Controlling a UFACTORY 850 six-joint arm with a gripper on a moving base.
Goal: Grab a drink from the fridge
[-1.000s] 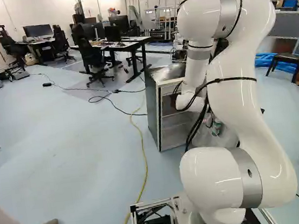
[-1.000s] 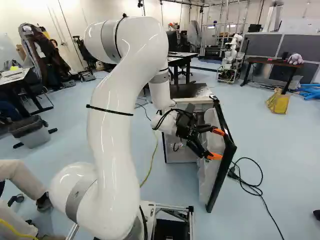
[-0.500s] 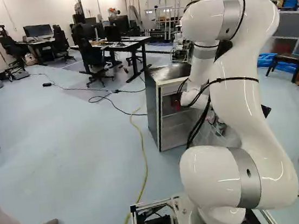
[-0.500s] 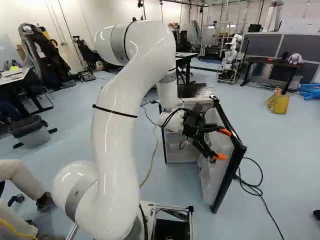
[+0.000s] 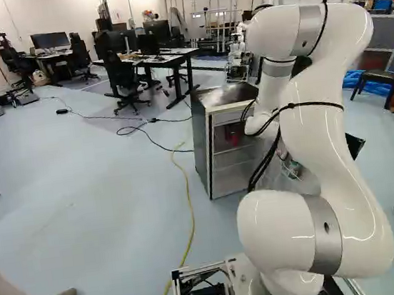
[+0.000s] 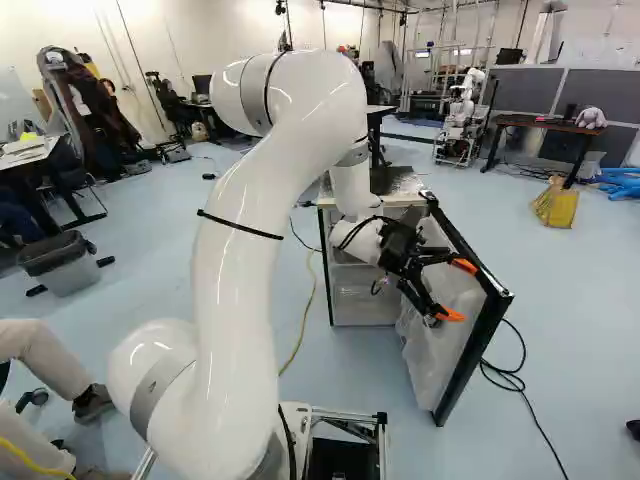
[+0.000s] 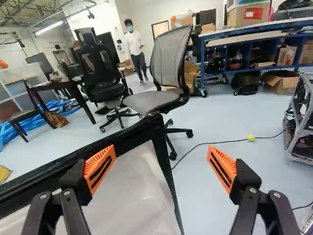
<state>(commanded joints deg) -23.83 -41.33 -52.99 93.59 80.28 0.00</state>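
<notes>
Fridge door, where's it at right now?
Right base view: the fridge door stands open to the right of the fridge, its inner side beside the open gripper.

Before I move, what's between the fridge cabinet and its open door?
The gripper and the arm's wrist are between the cabinet and the door, as the right base view shows.

Place: robotics lab | another robot (image 6: 462, 112) on a stand | desks (image 5: 165, 59) with monitors (image 5: 50, 41) | cables (image 5: 133, 128) across floor (image 5: 100, 181) | workbench (image 7: 254, 36) with boxes (image 7: 248, 14)
</notes>
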